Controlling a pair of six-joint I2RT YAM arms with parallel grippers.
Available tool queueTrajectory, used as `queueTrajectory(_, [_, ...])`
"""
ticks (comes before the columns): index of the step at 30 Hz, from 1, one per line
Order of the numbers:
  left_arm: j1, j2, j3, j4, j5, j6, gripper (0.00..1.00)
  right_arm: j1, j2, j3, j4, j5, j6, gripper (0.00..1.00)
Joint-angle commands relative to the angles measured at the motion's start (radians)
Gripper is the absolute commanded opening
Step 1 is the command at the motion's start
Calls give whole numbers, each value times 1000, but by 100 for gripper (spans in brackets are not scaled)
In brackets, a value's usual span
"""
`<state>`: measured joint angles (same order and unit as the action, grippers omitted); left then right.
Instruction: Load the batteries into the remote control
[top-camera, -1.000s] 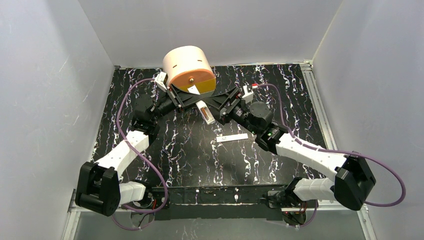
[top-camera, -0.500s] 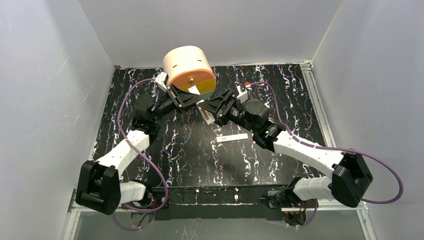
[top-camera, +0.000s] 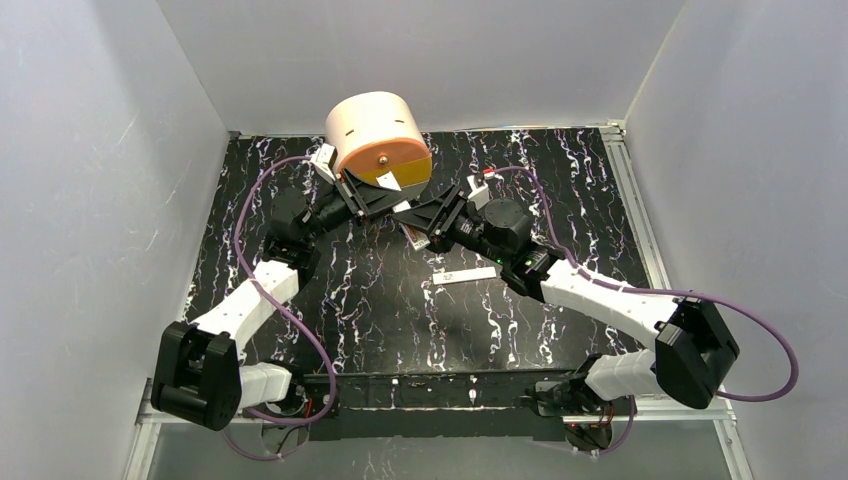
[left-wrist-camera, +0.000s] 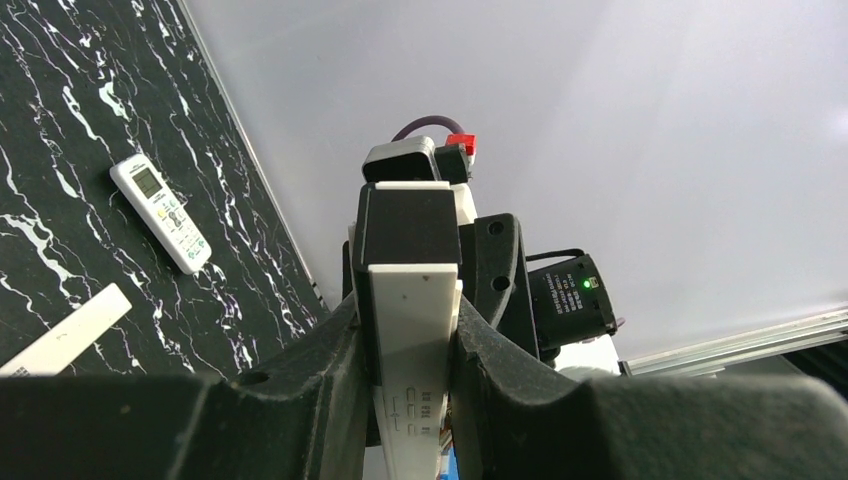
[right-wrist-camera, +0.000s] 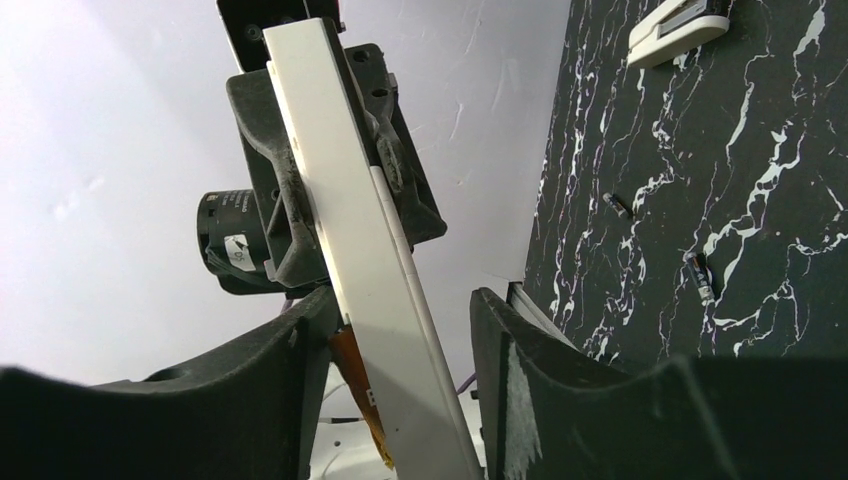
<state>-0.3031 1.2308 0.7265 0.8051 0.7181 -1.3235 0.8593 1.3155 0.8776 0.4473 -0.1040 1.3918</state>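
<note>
A: Black marbled tabletop (left-wrist-camera: 60, 110) is carrying the remote control (left-wrist-camera: 160, 213). It is lying flat and face up, toward 10 o'clock in your left wrist view.
B: Which way is it pointing?
A: Its long axis is running from about 10:30 to 4:30, with the screen end at 10:30. A narrow white bar (left-wrist-camera: 65, 340) is lying apart from it, at 8 o'clock.
B: And the claws?
A: Your left gripper (left-wrist-camera: 410, 320) is clenching a flat white piece (right-wrist-camera: 335, 160). Your right gripper (right-wrist-camera: 400, 300) is straddling that piece, jaws apart. The batteries (right-wrist-camera: 618, 207) are lying on the tabletop at 3 o'clock in your right wrist view.
</note>
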Motion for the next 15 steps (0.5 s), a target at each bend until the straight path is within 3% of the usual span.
queueTrajectory(1, [3,-38,28,35,4,-8,0,3,-15,10,74,-24,21,56])
queueTrajectory(11, [4,-48,42,36,-4,-50,0,2,-29,-23,98,-32,17,41])
queueTrajectory(15, [2,-48,40,36,-2,-60,0,2,-27,-27,115,-24,-4,42])
